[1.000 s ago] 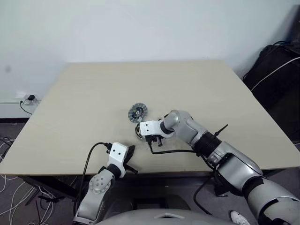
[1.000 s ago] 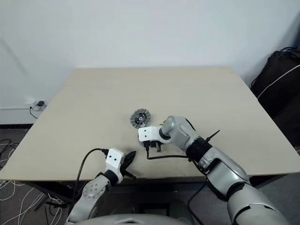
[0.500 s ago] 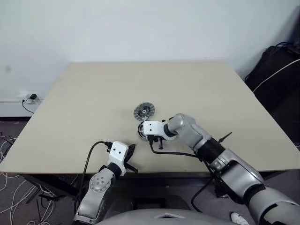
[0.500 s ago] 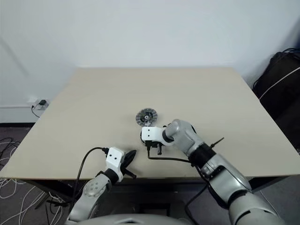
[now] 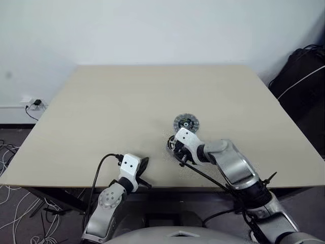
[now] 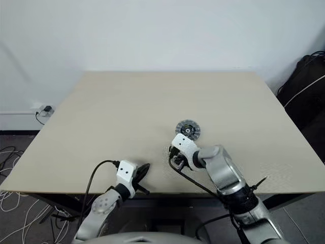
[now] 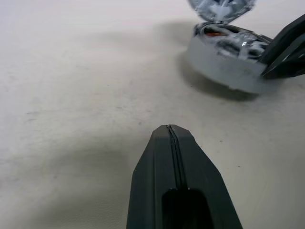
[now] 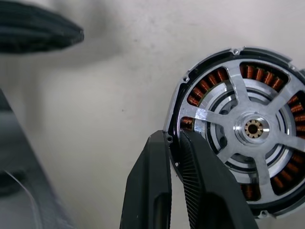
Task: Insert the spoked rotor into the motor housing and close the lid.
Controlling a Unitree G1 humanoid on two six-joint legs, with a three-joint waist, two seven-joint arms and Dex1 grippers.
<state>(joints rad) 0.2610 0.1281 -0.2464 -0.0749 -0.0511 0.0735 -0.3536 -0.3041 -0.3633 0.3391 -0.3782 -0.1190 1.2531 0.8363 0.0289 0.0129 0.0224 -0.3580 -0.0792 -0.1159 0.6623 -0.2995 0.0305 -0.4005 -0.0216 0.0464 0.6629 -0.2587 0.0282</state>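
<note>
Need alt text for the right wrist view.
The right gripper pinches the rim of the motor housing on the tan table. The spoked rotor sits inside it, copper windings showing between its spokes.

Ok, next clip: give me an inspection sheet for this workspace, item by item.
Surface: beige table, bare apart from the parts.
Job's things: spoked rotor sits inside the motor housing; lid is joined to the housing at its far rim, ribbed face up.
Clutter: nothing seen.
Grippers: right gripper pinches the housing's rim, one finger outside, one inside; left gripper shut, empty, low over the near table edge.
Cables: black cable loops from the left wrist; another trails from the right wrist.
Surroundings: white wall; wall socket; black bag.
</note>
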